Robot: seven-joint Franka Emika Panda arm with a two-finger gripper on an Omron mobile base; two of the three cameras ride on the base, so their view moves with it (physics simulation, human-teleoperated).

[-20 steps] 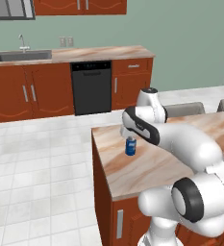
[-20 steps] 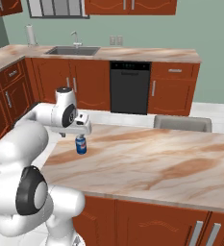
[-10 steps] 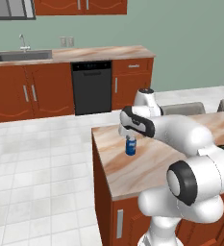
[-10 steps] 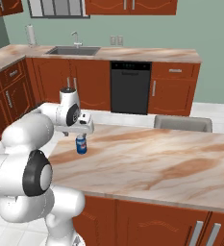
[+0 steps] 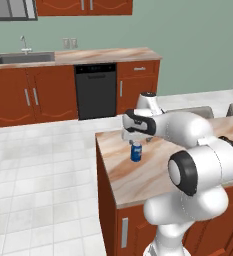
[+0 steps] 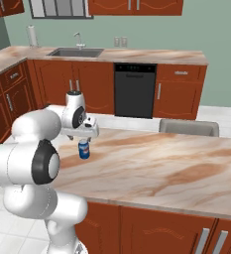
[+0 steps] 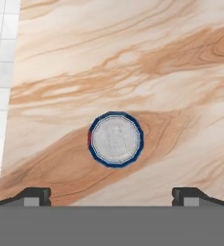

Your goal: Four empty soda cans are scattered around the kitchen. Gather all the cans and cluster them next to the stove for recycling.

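1. A kitchen with reddish-brown cabinets, pale green walls and a beige marbled island counter point(image 6: 151, 163) under the arm.
2. The gripper point(image 7: 111, 194) points straight down over the counter, its jaws spread to their widest and holding nothing; the two dark fingertips point(image 7: 32, 194) stand far apart in the hand view.
3. Directly below the gripper, centred between the fingertips but not touched by them, a blue soda can point(image 7: 116, 139) stands upright on the counter, its silver top facing the camera.
4. In the base views the can point(image 5: 135, 151) point(image 6: 84, 149) sits just under the hand, near the counter's corner.
5. Well beyond the gripper, across the white tiled floor point(image 5: 38, 170), a black dishwasher point(image 6: 133, 89) sits among the wall cabinets.
6. Further along that wall counter is a sink point(image 6: 76, 51) with a faucet.
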